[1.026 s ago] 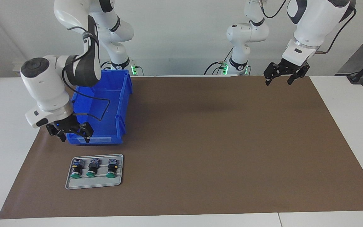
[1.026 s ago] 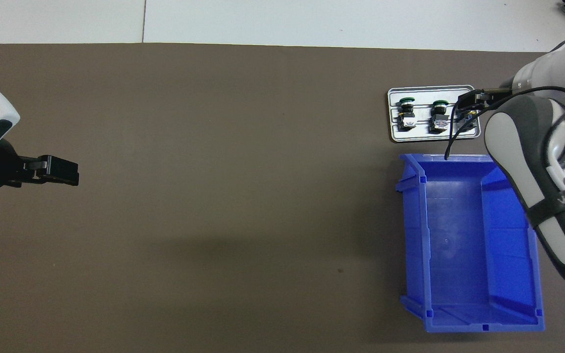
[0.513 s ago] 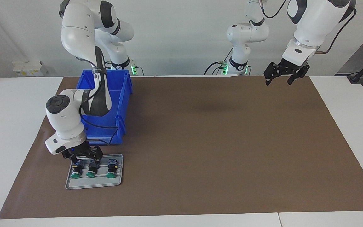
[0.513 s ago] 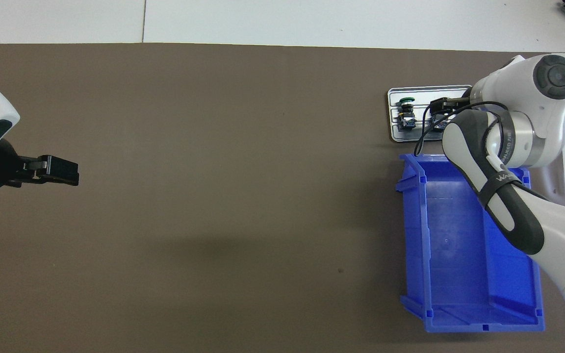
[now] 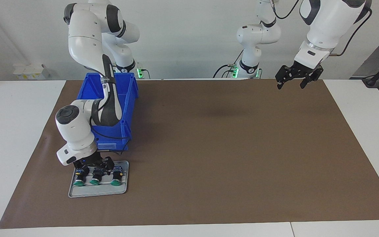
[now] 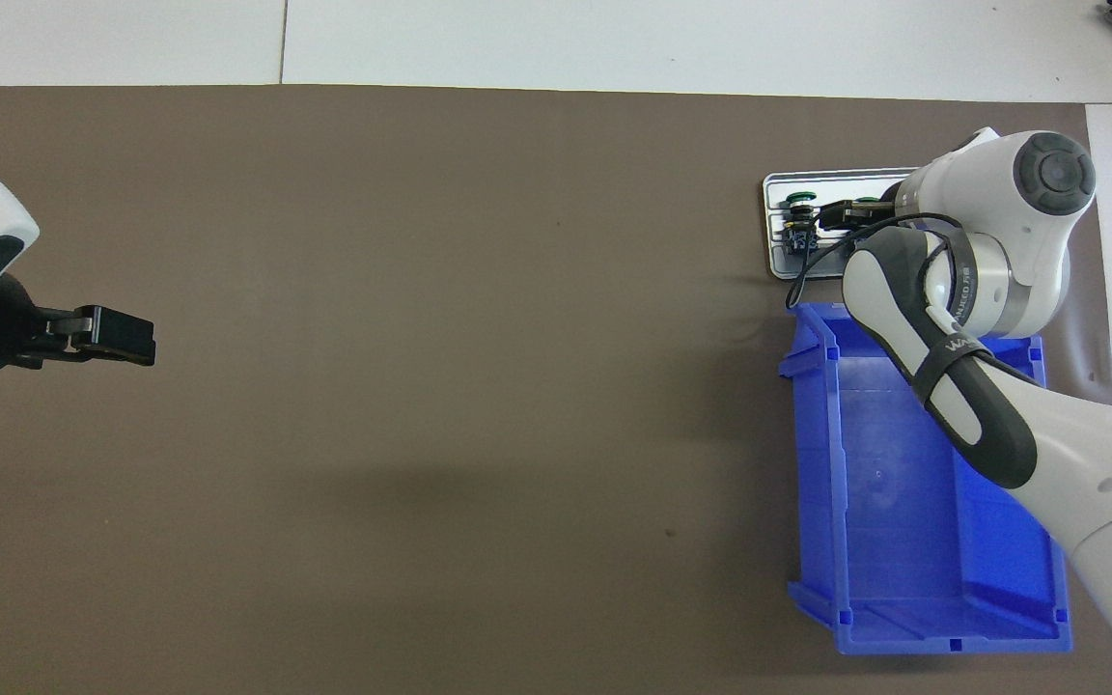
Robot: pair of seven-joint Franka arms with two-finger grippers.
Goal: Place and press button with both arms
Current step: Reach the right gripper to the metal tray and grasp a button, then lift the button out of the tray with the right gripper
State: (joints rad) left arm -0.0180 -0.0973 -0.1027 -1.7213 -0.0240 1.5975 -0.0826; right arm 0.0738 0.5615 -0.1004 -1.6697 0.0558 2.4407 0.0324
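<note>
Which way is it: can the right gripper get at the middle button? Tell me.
Probably yes. The right gripper, open, hangs just over the middle button on the grey tray, with nothing between them.

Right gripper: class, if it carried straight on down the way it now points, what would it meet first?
Most likely the middle button of the three on the grey tray. The open right gripper points down, low over it; depth leaves contact unclear.

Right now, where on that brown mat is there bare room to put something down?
The brown mat lies bare from the blue bin to where the left gripper hangs open. It is crowded at the right arm's end: bin, grey tray of green buttons, right gripper open over them.
</note>
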